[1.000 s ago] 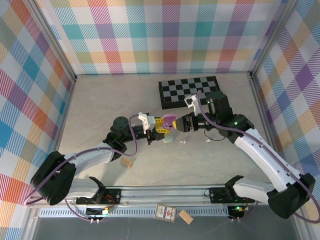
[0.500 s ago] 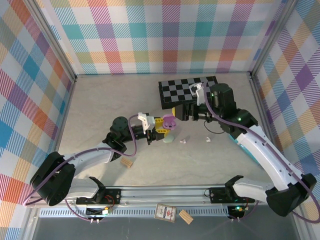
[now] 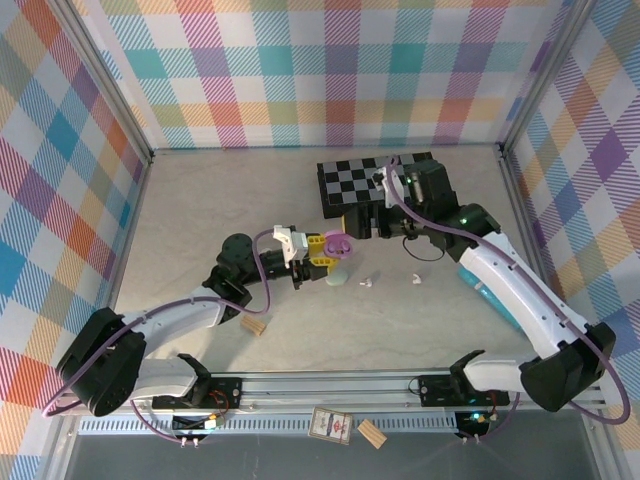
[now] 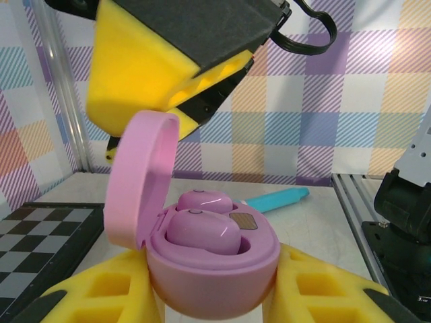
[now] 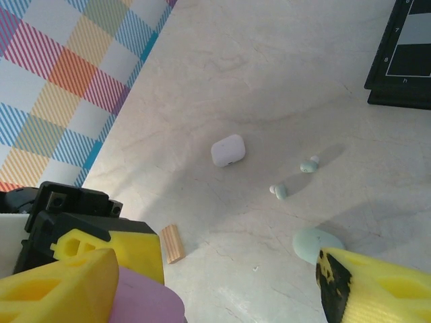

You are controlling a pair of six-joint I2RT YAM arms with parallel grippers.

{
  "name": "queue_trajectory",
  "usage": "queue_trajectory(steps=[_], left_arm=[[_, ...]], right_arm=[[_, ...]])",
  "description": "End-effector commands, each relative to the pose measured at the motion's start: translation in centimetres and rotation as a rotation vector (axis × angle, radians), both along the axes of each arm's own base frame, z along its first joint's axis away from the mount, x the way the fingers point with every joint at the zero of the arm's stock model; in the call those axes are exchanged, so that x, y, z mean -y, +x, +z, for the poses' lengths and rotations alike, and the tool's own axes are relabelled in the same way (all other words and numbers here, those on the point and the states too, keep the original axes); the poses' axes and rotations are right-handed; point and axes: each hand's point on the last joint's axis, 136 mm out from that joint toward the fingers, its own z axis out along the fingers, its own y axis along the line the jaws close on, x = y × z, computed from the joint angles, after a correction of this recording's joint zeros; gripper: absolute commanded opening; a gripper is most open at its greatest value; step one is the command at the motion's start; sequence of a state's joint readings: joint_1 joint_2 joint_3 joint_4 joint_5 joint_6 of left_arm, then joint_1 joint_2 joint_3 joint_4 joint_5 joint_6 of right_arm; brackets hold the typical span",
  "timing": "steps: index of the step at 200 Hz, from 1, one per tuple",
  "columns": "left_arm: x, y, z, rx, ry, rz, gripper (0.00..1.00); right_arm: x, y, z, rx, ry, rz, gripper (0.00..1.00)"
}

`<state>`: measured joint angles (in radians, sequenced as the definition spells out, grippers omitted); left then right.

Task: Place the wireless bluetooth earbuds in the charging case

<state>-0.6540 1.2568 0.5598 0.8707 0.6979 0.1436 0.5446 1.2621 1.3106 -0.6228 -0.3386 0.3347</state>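
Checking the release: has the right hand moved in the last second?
Yes. The right hand has pulled back from the pink case toward the checkerboard.

In the top view the table [image 3: 200,210] is bare across left and upper left; the chessboard [image 3: 345,185] blocks the upper centre, the right gripper [image 3: 358,225] at its near edge; mid-frame the left gripper [image 3: 328,252] and pink case [image 3: 340,243] crowd the way, a pale green case [image 3: 340,277] and two earbuds [image 3: 367,283] just below them; a wooden block [image 3: 254,325] lies lower left
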Motion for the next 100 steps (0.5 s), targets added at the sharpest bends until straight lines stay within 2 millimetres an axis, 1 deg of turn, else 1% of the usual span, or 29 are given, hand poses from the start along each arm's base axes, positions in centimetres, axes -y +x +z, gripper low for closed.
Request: queue_trajectory(steps=[1, 23, 35, 43, 54, 69, 91, 100], left_arm=[[-0.1, -0.8, 2.3, 0.075, -0.050, -0.012, 0.33], [-0.1, -0.7, 2.4, 0.075, -0.051, -0.003, 0.33], [-0.1, -0.6, 2.6, 0.075, -0.056, -0.001, 0.33], [-0.2, -0.6, 2.9, 0.077, -0.065, 0.003, 0.33], [-0.3, -0.4, 3.2, 0.078, -0.077, 0.014, 0.33], [-0.4, -0.2, 3.6, 0.081, -0.093, 0.032, 0.33], [-0.7, 0.3, 4.5, 0.091, -0.123, 0.071, 0.32], [-0.8, 0.5, 4.9, 0.099, -0.142, 0.081, 0.32]], right_arm=[[0.2, -2.1, 0.4, 0.006, 0.016, 0.055, 0.78], [0.4, -3.0, 1.3, 0.018, 0.071, 0.048, 0.78], [0.4, -3.2, 2.1, 0.023, 0.132, 0.038, 0.79], [0.3, -3.4, 2.7, 0.018, 0.186, 0.040, 0.81], [0.2, -3.6, 3.1, -0.014, 0.244, 0.042, 0.85], [0.1, -3.9, 3.5, -0.066, 0.316, 0.050, 0.88], [-0.9, -4.5, 3.8, -0.161, 0.445, 0.095, 0.89], [-1.4, -4.7, 3.8, -0.203, 0.494, 0.115, 0.87]])
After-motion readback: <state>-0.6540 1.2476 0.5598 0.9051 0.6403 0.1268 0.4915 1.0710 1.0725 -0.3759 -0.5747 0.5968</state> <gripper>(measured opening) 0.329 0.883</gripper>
